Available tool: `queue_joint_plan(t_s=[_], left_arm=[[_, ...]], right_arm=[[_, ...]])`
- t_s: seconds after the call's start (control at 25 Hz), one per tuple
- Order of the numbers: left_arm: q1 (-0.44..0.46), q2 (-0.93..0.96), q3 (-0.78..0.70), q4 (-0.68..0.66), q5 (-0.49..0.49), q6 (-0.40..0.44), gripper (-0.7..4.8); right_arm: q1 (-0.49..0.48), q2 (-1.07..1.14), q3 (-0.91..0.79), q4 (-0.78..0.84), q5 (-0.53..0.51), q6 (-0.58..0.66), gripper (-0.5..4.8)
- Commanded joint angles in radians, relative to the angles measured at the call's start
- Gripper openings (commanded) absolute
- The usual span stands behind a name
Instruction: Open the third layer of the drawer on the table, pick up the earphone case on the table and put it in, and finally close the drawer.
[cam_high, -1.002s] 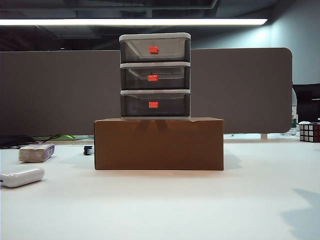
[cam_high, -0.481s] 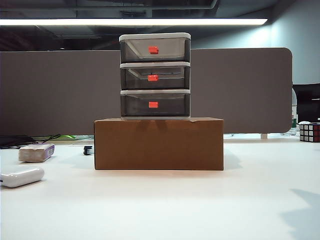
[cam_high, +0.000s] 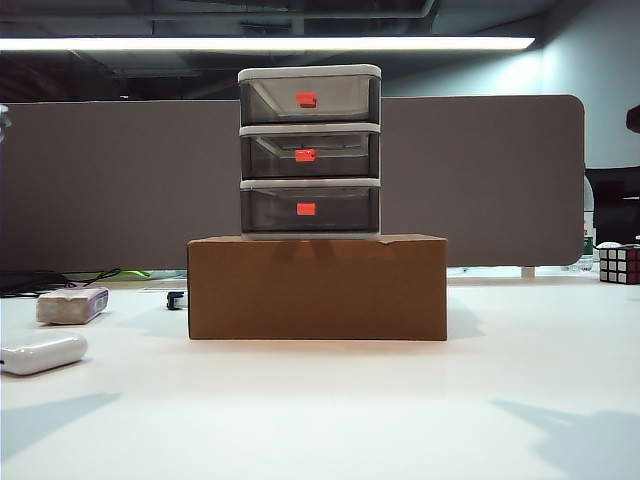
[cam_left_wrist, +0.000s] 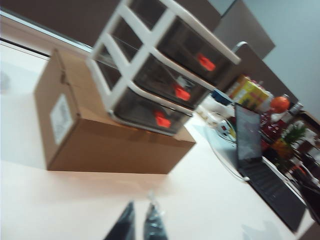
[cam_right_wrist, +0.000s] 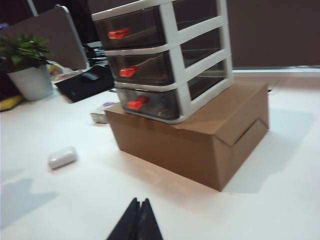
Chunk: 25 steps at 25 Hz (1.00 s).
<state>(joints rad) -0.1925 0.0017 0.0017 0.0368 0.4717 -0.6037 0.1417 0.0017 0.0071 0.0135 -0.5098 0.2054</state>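
Note:
The drawer (cam_high: 310, 150) stands on a brown cardboard box (cam_high: 317, 288) at the middle of the white table (cam_high: 330, 420), all tiers closed. Its third layer (cam_high: 310, 210) is the lowest tier, smoky grey with a red handle, and shows again in both wrist views (cam_left_wrist: 150, 114) (cam_right_wrist: 150, 102). The white earphone case (cam_high: 45, 353) lies on the table at the far left, also seen in the right wrist view (cam_right_wrist: 62, 156). My left gripper (cam_left_wrist: 140, 221) hovers well short of the box, fingers a narrow slit apart, empty. My right gripper (cam_right_wrist: 140, 202) is shut and empty, far from the box.
A greyish-white block with a purple edge (cam_high: 72, 305) lies behind the case. A Rubik's cube (cam_high: 619, 264) sits at the far right edge. A laptop (cam_left_wrist: 250, 135) and clutter lie beyond the box on one side, a potted plant (cam_right_wrist: 27, 65) on the other.
An arm shadow has appeared on the table at the lower left corner, the one at the lower right has spread further in, and slivers of the arms show at both upper edges. The drawer, box and earphone case have not moved.

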Motion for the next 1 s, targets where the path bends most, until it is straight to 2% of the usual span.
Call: queue_joint_plan(t_s=[0.04, 0.08, 0.24, 0.28, 0.32, 0.4, 0.6, 0.64, 0.92, 1.0], left_arm=[[-0.080, 0.006, 0.006, 0.016, -0.087, 0.009, 0.30], [-0.169, 0.006, 0.006, 0.020, -0.198, 0.080, 0.29], [-0.444, 0.080, 0.006, 0.097, -0.463, 0.187, 0.30], [-0.535, 0.134, 0.006, 0.147, -0.559, 0.223, 0.31], [-0.578, 0.171, 0.006, 0.186, -0.602, 0.241, 0.32], [-0.673, 0.313, 0.010, 0.321, -0.682, 0.284, 0.90], [-0.692, 0.574, 0.061, 0.475, -0.696, 0.325, 0.99], [-0.691, 0.701, 0.100, 0.536, -0.696, 0.350, 1.32], [-0.690, 1.184, 0.273, 0.719, -0.698, 0.435, 1.34], [-0.690, 1.255, 0.307, 0.748, -0.696, 0.436, 1.30]], right_arm=[[0.010, -0.002, -0.006, 0.021, -0.024, 0.069, -0.06], [0.031, -0.002, -0.006, 0.019, -0.032, 0.067, -0.06], [0.116, 0.004, -0.003, 0.019, 0.045, 0.063, -0.06], [0.145, 0.008, -0.001, 0.021, 0.072, 0.063, -0.06], [0.163, 0.010, 0.000, 0.021, 0.100, 0.063, -0.06], [0.219, 0.017, 0.018, 0.020, 0.198, 0.061, -0.06], [0.269, 0.055, 0.071, 0.010, 0.244, 0.038, -0.06], [0.278, 0.084, 0.088, 0.009, 0.251, 0.024, -0.06], [0.280, 0.306, 0.189, 0.019, 0.260, 0.022, -0.06], [0.281, 0.374, 0.227, 0.021, 0.245, 0.013, -0.06]])
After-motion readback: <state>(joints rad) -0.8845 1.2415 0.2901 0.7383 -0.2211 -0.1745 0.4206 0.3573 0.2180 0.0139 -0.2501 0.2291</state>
